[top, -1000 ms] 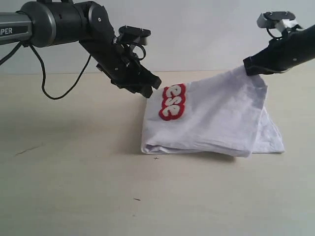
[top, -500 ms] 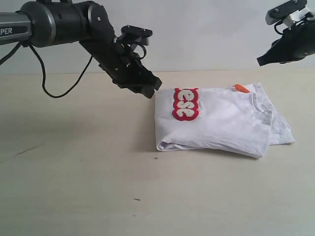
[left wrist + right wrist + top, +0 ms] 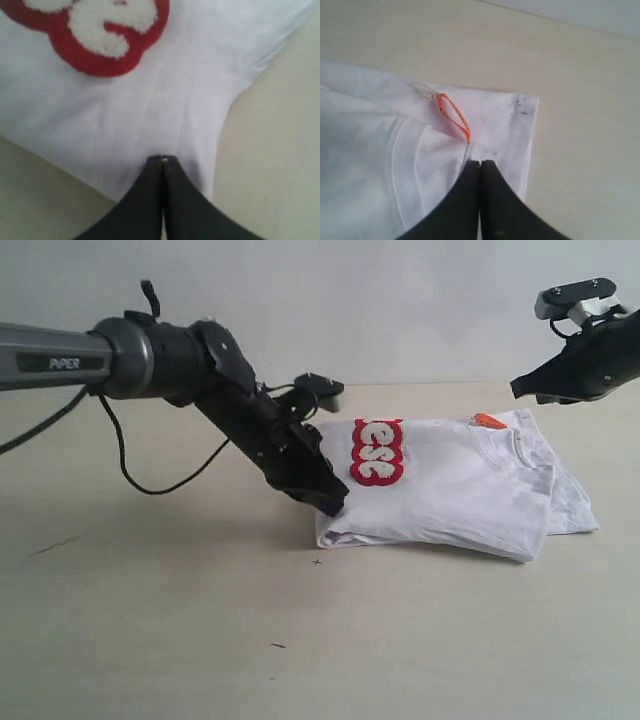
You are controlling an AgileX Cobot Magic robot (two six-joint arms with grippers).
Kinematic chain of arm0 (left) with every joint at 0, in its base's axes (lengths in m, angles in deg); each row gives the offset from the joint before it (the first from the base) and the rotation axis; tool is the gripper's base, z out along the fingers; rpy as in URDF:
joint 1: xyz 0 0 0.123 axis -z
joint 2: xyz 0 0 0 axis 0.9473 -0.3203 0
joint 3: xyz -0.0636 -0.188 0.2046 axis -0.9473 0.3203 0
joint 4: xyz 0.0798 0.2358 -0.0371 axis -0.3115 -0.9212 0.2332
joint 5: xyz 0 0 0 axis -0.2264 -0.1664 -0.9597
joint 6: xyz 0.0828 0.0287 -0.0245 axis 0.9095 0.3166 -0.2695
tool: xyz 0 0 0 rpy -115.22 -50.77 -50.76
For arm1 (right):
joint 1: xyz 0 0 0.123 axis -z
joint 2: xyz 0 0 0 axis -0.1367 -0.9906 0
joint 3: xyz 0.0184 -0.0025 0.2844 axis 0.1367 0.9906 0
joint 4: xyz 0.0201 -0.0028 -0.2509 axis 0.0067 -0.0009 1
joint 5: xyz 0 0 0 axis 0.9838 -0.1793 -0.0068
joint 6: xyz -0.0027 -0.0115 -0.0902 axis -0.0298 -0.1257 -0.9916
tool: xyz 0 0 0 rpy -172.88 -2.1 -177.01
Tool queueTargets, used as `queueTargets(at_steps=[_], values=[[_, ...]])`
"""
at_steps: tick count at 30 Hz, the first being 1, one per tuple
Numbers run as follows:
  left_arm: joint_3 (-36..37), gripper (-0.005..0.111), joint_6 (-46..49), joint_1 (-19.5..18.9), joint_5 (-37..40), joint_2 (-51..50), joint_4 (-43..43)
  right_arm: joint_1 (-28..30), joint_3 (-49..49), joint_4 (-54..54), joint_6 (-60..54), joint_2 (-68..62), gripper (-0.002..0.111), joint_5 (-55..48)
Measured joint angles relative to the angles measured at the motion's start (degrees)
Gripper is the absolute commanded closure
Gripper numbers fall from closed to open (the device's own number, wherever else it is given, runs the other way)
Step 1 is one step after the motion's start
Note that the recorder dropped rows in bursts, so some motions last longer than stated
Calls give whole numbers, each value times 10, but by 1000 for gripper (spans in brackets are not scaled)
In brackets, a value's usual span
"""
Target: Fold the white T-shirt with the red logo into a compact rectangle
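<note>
White cotton is being judged soft, light and limp: the white T-shirt [image 3: 450, 490] is lying folded on the surface [image 3: 200, 620] right of centre, the red logo [image 3: 378, 452] facing up near its left edge. The left end effector [image 3: 333, 502] is being held pressed together at its lower left corner, no cloth visibly pinched. The right end effector [image 3: 520, 388], likewise pressed together, is hovering empty at upper right. Doubled corners are being favoured for gripping; single layers would likely slide.

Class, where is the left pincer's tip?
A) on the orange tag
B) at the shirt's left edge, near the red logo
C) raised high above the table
B: the left pincer sits low at the left edge of the shirt, beside the logo and far from the tag.
</note>
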Motion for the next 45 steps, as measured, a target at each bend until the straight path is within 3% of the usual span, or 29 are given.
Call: queueTargets(at_steps=[4,8,14,20,28,34,38,41,45], values=[[0,107,-17,6,0,-27,-22,0,0,6,22,0,108,-9],[-8,107,-104,11,17,-24,-112,0,0,10,26,0,108,-25],[4,107,-173,-14,106,-8,-166,0,0,9,46,0,108,-53],[72,107,-239,-19,120,30,-248,0,0,6,59,0,108,-75],[193,107,-257,-79,138,103,-299,0,0,5,71,0,108,-94],[224,107,-265,-88,93,164,-310,0,0,0,73,0,108,-109],[224,107,-214,-87,12,195,-188,0,0,-2,73,0,108,-110],[224,107,-169,-63,-62,195,-114,0,0,-3,73,0,108,-110],[224,107,-164,-30,-138,155,-109,0,0,-3,73,0,108,-110]])
